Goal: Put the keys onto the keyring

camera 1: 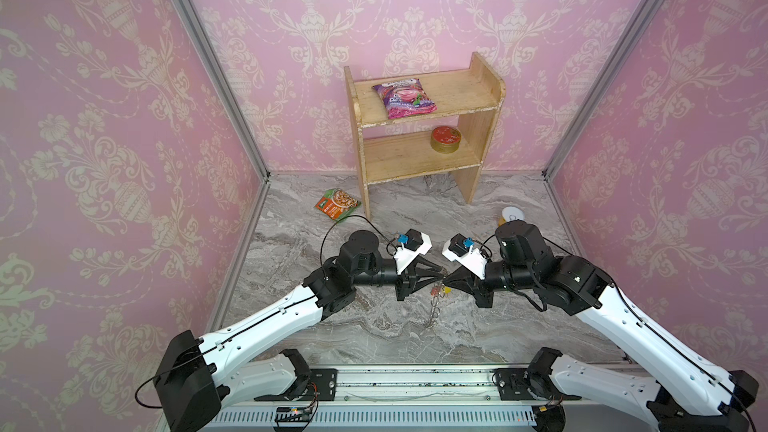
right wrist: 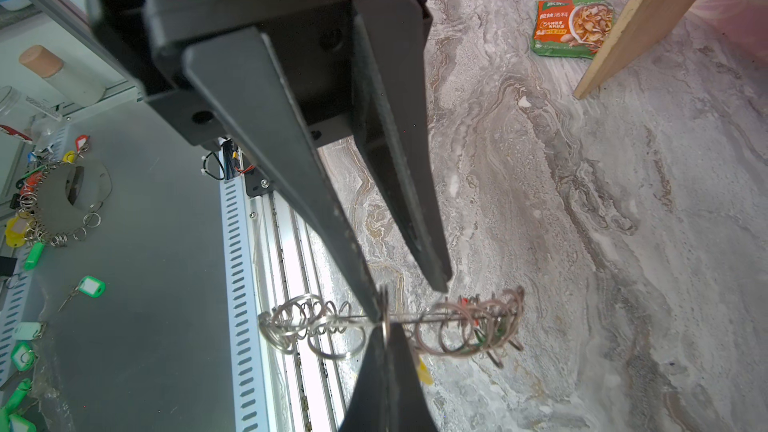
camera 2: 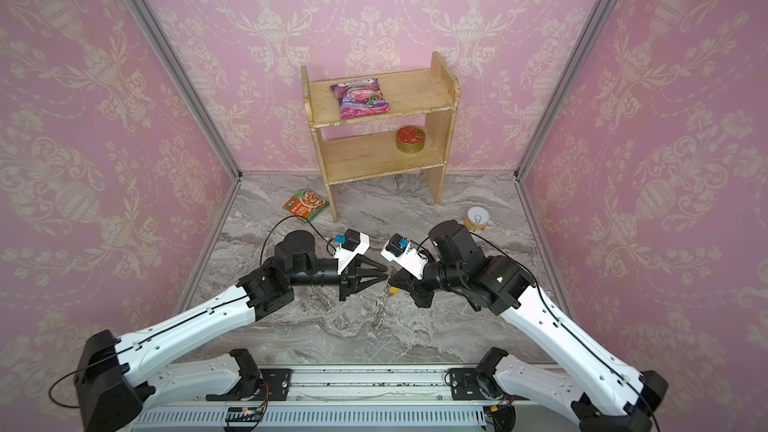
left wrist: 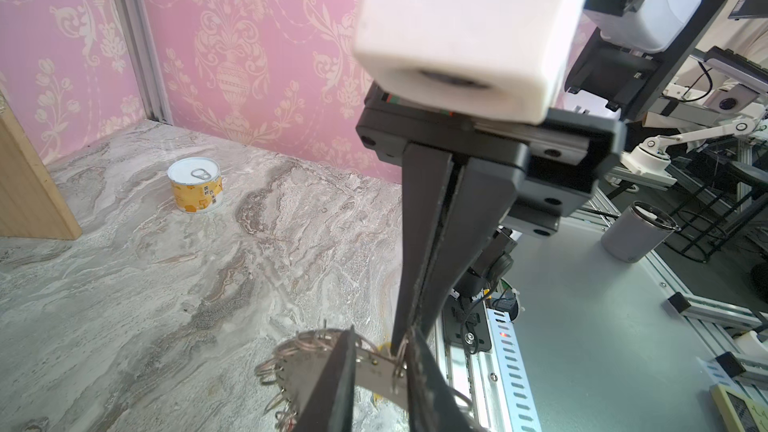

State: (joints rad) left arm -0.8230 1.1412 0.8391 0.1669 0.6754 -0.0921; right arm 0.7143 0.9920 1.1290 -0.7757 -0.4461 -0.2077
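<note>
Top pair high, angled down, wrist cams close, all share keyring [left wrist: 297, 374]

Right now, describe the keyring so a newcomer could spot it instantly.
Look in front of the shelf, above the middle of the table. The keyring hangs there edge-on from the right gripper: flat grey metal fringed with wire loops, the only thing dangling.

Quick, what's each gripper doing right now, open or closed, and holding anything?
Left gripper: open, jaws apart at the keyring, no clear grip.
Right gripper: closed, holding the keyring by its edge.
</note>
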